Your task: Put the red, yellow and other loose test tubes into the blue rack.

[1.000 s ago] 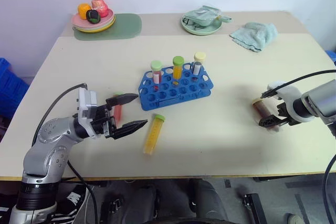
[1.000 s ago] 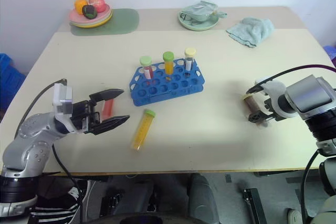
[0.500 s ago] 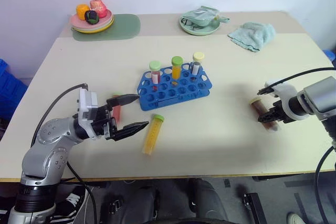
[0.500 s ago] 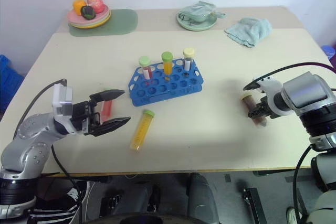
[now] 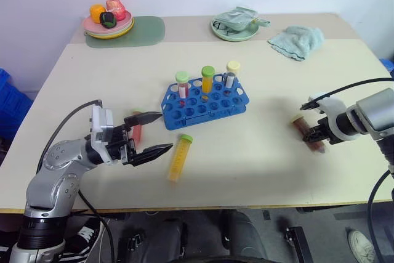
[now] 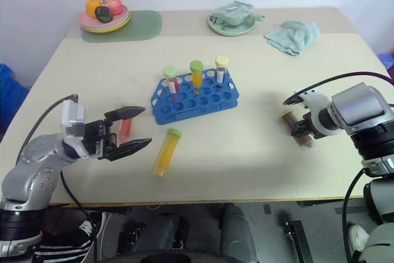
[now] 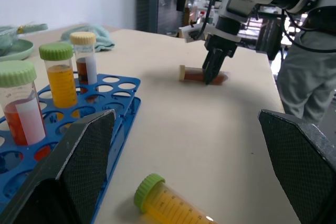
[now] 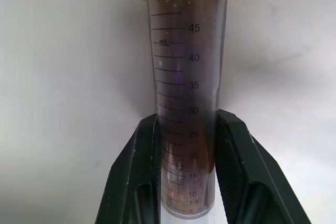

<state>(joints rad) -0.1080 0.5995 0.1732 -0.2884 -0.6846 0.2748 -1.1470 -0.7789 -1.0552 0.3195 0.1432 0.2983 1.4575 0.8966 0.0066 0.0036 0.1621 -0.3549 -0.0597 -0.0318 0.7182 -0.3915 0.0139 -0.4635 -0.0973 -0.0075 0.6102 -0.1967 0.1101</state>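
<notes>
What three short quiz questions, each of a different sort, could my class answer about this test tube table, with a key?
1. True or false: the right gripper has its fingers shut on the brown tube.
2. How many tubes stand upright in the blue rack?
3. Multiple choice: the yellow tube with the green cap is A) upright in the rack, B) lying on the table in front of the rack, C) held by the left gripper.

Key
1. True: the fingers press both sides of the tube's lower end.
2. Three: red with a green cap, orange with a green cap, and a cream-capped one.
3. B: the left gripper is open and holds nothing.
</notes>
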